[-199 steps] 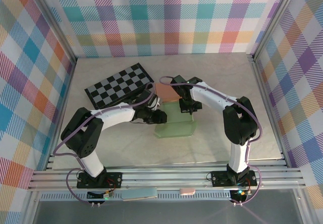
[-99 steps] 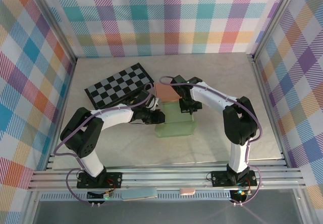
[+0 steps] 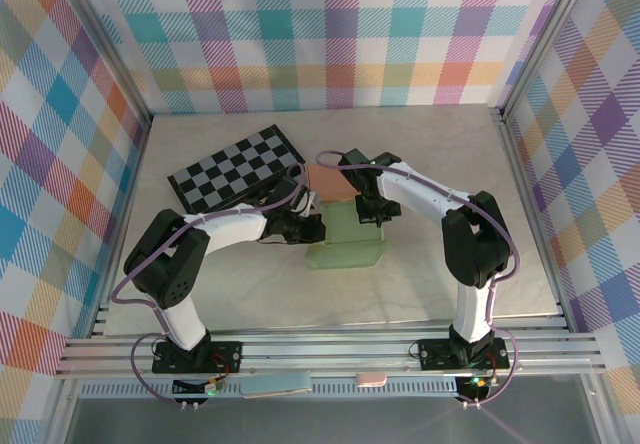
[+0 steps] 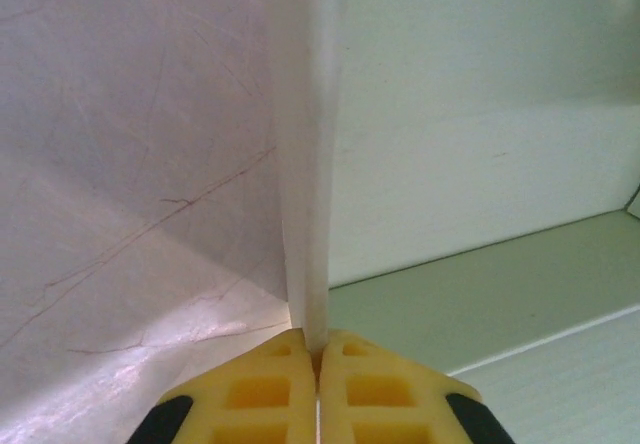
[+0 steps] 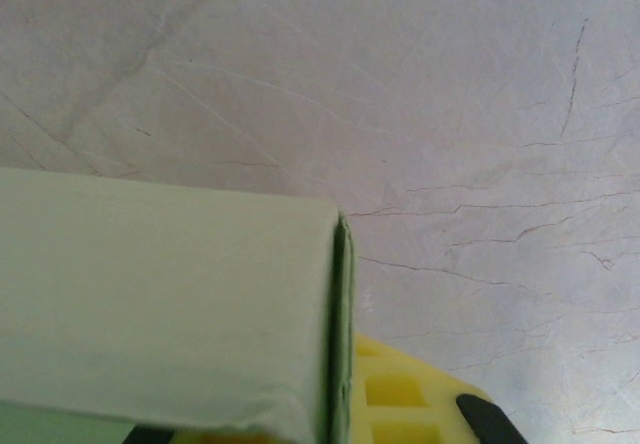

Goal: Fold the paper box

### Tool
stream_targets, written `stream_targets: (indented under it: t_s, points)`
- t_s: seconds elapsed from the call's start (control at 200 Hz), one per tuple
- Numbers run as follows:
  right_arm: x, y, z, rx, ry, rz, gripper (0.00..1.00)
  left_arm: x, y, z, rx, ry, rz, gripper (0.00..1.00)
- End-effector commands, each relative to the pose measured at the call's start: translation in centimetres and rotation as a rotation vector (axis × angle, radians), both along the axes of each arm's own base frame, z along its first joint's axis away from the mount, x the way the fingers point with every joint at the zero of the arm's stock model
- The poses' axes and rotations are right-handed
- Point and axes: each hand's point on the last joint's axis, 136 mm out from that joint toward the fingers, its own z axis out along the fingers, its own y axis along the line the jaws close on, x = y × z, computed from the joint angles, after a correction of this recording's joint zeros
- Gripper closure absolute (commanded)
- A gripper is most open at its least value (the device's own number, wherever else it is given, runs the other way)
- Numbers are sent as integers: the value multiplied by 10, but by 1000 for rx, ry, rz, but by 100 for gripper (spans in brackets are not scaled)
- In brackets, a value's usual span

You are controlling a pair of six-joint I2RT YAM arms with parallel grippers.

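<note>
The paper box (image 3: 346, 242) is pale green and lies partly folded mid-table, between the two arms. My left gripper (image 3: 311, 226) is at its left edge. In the left wrist view its yellow fingers (image 4: 258, 394) are shut on a thin upright wall of the box (image 4: 308, 164), with the box's inner floor (image 4: 480, 294) to the right. My right gripper (image 3: 372, 210) is at the box's far right edge. In the right wrist view it is shut on a doubled green wall (image 5: 160, 294), which hides one finger; the other yellow finger (image 5: 400, 394) shows beside it.
A black-and-grey checkerboard (image 3: 236, 170) lies at the back left, close behind my left arm. A salmon-pink sheet (image 3: 326, 178) rests just behind the box. Plaid walls (image 3: 320, 34) enclose the marbled table (image 3: 440, 144) on three sides.
My left gripper has closed onto the box's left wall, shifting slightly left. The right arm and the box have stayed put.
</note>
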Motion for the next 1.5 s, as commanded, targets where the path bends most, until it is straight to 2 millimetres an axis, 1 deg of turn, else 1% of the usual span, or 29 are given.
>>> stream_targets:
  t_s: [0.0, 0.025, 0.065, 0.155, 0.225, 0.35, 0.4, 0.435, 0.47, 0.54, 0.63, 0.745, 0.845, 0.91, 0.985, 1.015, 1.065, 1.1, 1.175, 1.255, 1.305, 1.325, 1.38, 1.415, 1.455, 1.5]
  points:
    - [1, 3, 1, 8, 9, 4, 100, 1, 8, -9, 130, -25, 20, 100]
    - [1, 3, 1, 7, 8, 4, 100, 2, 11, -10, 162, -33, 36, 100]
    - [0, 2, 1, 3, 7, 4, 100, -2, 21, -17, 241, -19, 64, 100]
    - [1, 2, 2, 2, 3, 3, 100, -7, 33, -19, 383, -45, 113, 100]
    - [0, 3, 2, 1, 5, 3, 100, -10, 37, -20, 428, -63, 148, 100]
    - [-1, 4, 1, -4, 3, 6, 100, -10, 34, -21, 412, -60, 169, 100]
    - [-2, 3, 1, -6, 4, 7, 100, -9, 30, -18, 390, -61, 157, 89]
    - [-2, 3, 1, -7, 4, 6, 100, -8, 28, -17, 368, -59, 153, 79]
    - [-2, 3, 1, -7, 4, 6, 100, -6, 25, -14, 340, -60, 148, 73]
    - [-3, 3, 1, -7, 4, 6, 100, -4, 21, -11, 302, -63, 142, 67]
    - [-3, 3, 2, -9, 2, 7, 100, 0, 15, -9, 260, -55, 125, 65]
    - [-4, 2, 2, -11, 4, 7, 100, 1, 12, -12, 259, -46, 109, 68]
    - [-5, 2, 3, -12, 1, 8, 100, 1, 11, -20, 275, -28, 97, 69]
    - [-5, 2, 4, -11, -1, 6, 100, 1, 11, -25, 280, -19, 95, 73]
    - [-5, 2, 5, -13, -5, 6, 100, 3, 16, -28, 308, -24, 107, 79]
    - [-5, 2, 5, -13, -7, 8, 100, 3, 19, -28, 330, -33, 120, 84]
    - [-5, 3, 6, -15, -9, 9, 100, 5, 26, -28, 364, -46, 144, 96]
    - [-5, 3, 5, -16, -9, 8, 100, 6, 31, -27, 390, -57, 165, 100]
    - [-6, 4, 6, -25, -16, 10, 100, 4, 39, -27, 443, -69, 202, 100]
    - [-7, 5, 7, -33, -25, 13, 100, 1, 43, -29, 494, -82, 224, 100]
    - [-8, 6, 7, -36, -27, 16, 100, 0, 44, -31, 493, -76, 233, 100]
    - [-8, 7, 7, -37, -28, 17, 100, 0, 44, -31, 492, -75, 235, 96]
    - [-8, 7, 7, -40, -30, 17, 100, 1, 43, -29, 482, -83, 237, 79]
    - [-9, 8, 7, -40, -32, 19, 100, 3, 41, -25, 471, -97, 236, 70]
    - [-9, 7, 7, -42, -33, 19, 100, 5, 40, -20, 457, -111, 235, 65]
    - [-10, 8, 7, -42, -33, 20, 100, 9, 37, -14, 427, -127, 232, 62]
